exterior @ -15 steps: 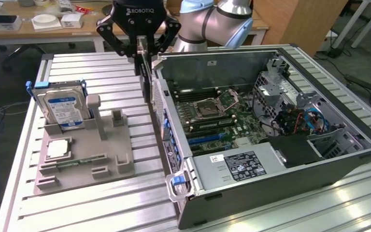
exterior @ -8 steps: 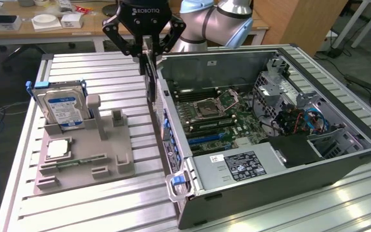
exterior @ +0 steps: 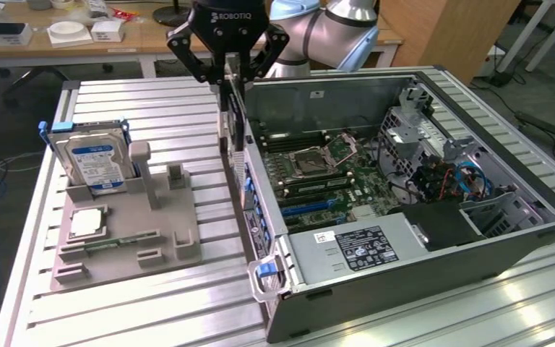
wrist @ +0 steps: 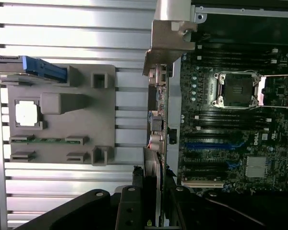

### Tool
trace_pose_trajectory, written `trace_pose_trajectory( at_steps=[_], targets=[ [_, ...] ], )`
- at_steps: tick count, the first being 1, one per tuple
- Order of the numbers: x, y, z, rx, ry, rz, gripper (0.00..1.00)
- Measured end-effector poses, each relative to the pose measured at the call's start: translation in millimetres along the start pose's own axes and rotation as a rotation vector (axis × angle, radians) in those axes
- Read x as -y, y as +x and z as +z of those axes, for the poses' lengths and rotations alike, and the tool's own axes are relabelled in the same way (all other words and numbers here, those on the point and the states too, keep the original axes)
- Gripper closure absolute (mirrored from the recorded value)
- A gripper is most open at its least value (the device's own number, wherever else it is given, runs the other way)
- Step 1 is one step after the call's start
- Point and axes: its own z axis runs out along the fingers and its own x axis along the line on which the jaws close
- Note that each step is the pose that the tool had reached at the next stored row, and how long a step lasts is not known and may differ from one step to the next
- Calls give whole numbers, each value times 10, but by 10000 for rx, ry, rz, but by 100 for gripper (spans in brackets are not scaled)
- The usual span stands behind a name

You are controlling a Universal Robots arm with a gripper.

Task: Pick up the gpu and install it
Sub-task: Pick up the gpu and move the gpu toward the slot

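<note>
Pick-up looks done: the hand (exterior: 227, 78) clamps the gpu (exterior: 229, 116) on edge, just above the case (exterior: 509, 238) wall nearest the tray (exterior: 162, 249). Seating it on the motherboard (exterior: 326, 173) inside the case remains.

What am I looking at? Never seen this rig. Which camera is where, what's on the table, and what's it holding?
It's one robot arm with a two-finger gripper. One picture comes from a camera standing off the arm. The other comes from a camera on the wrist, looking along the fingers.

On the ribbed metal table sits an open computer case with its motherboard showing. On the exterior view's left is a grey holder tray. It carries an upright hard drive, a square processor chip and a green memory stick.

The gripper is shut on the gpu, a thin dark card held edge-on by the case wall nearest the tray.
</note>
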Motion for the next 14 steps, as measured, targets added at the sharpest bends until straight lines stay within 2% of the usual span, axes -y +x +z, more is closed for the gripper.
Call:
trace_pose_trajectory(
  at_steps=[14],
  targets=[
    [3,-340,8,0,0,0,73]
  ],
)
